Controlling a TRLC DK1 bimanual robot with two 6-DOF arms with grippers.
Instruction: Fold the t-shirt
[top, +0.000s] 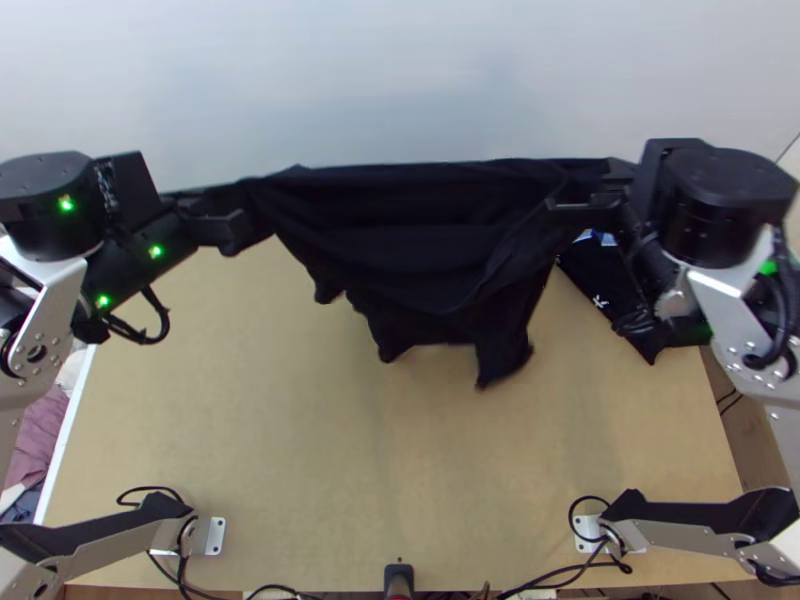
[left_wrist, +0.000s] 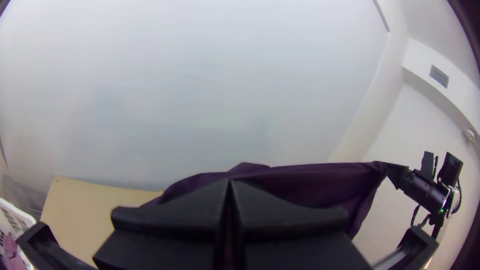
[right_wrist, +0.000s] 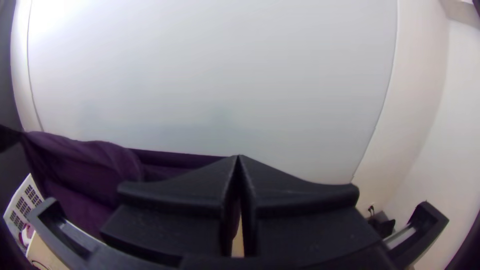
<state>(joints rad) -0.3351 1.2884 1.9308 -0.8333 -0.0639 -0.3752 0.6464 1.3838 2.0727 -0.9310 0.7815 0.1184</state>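
t-shirt (top: 420, 245): dangling over the far half of the table (top: 300, 450) | left gripper (top: 248, 212) + right gripper (top: 585, 190): both clamped on its taut top edge | done: lifted, stretched | to go: laying down, basically all the folding imo

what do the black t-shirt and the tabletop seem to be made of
The t-shirt looks like soft, matte fabric, perhaps cotton: it sags in loose folds. The tabletop looks like smooth wood or wood-effect board, flat and evenly tan.
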